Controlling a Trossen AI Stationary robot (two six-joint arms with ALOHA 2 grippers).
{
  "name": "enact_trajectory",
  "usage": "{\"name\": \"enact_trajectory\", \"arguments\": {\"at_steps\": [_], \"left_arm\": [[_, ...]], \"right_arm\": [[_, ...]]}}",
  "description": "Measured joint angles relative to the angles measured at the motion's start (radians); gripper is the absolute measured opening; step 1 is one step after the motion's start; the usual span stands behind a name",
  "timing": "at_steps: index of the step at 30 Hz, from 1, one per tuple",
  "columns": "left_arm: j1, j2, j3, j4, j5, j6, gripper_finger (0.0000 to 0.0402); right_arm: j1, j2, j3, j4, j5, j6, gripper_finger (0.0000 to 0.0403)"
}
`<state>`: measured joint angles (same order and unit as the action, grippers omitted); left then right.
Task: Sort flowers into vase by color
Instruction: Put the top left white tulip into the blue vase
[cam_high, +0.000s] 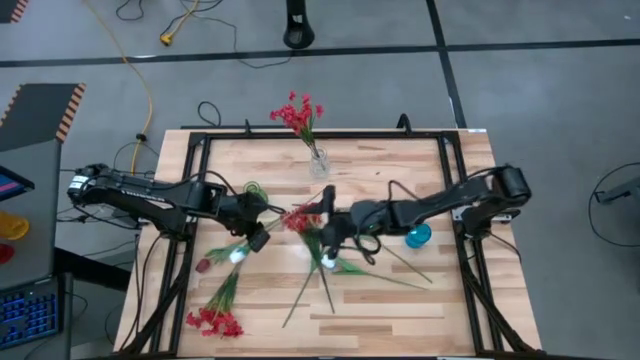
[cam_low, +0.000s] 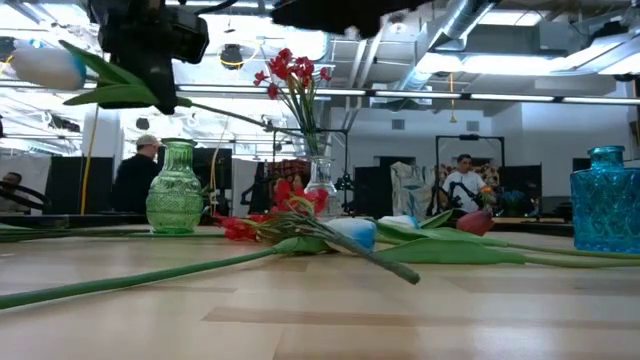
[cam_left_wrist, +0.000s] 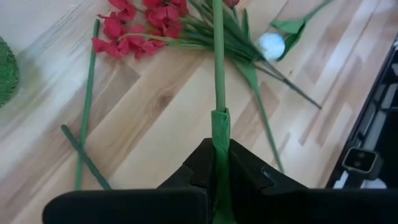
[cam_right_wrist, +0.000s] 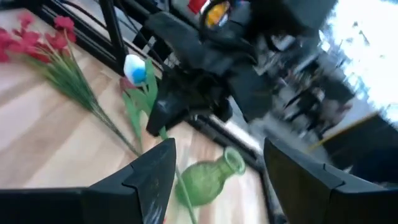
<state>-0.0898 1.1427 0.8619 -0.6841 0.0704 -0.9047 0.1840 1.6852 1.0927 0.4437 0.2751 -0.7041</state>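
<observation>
Gripping a white tulip (cam_high: 238, 255) by its green stem, the left gripper (cam_left_wrist: 221, 171) is held above the tabletop (cam_high: 400, 300) centre; the right gripper (cam_right_wrist: 214, 168) is spread open nearby. Remaining flowers (cam_high: 320, 255) are scattered mid-table.

Centre of tabletop (cam_high: 400, 170) is crowded: left pincer (cam_high: 258, 238) and right pincer (cam_high: 327, 222) close together there, arms spanning in from both sides. Left pincer clamps a white tulip (cam_high: 238, 255) stem; right pincer fingers spread wide. Loose flowers (cam_high: 325, 262) fan out under and just near of both pincers. Red spray (cam_high: 215, 320) lies at near-left corner. Clear vase (cam_high: 319, 162) with red flowers stands at far centre, green vase (cam_high: 255, 190) beside left arm, blue vase (cam_high: 418, 236) beside right arm. Free passes: far-right boards, near-right boards, near centre edge.
</observation>
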Motion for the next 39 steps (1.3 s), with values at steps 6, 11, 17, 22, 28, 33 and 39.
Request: {"name": "enact_trajectory", "arguments": {"at_steps": [6,11,17,22,28,33,39], "left_arm": [[0.0,0.0,0.0,0.041,-0.003,-0.04,0.0016],[0.0,0.0,0.0,0.113,-0.003,-0.053,0.0016],[0.0,0.0,0.0,0.145,0.003,-0.082,0.0016],[0.0,0.0,0.0,0.148,0.005,-0.087,0.0016],[0.0,0.0,0.0,0.161,0.005,-0.087,0.0016],[0.0,0.0,0.0,0.161,0.004,-0.084,0.0016],[0.0,0.0,0.0,0.16,0.004,-0.08,0.0016]], "right_arm": [[0.006,0.127,0.067,0.044,0.006,-0.013,0.027],[0.005,0.224,0.148,0.023,0.017,-0.055,0.0269],[0.011,0.297,0.233,-0.019,0.084,-0.149,0.0269],[0.01,0.298,0.254,-0.13,0.148,-0.161,0.0269],[0.01,0.298,0.254,-0.196,0.198,-0.16,0.0264],[0.01,0.298,0.253,-0.201,0.198,-0.137,0.0228],[0.01,0.297,0.253,-0.202,0.199,-0.108,0.0159]]}}
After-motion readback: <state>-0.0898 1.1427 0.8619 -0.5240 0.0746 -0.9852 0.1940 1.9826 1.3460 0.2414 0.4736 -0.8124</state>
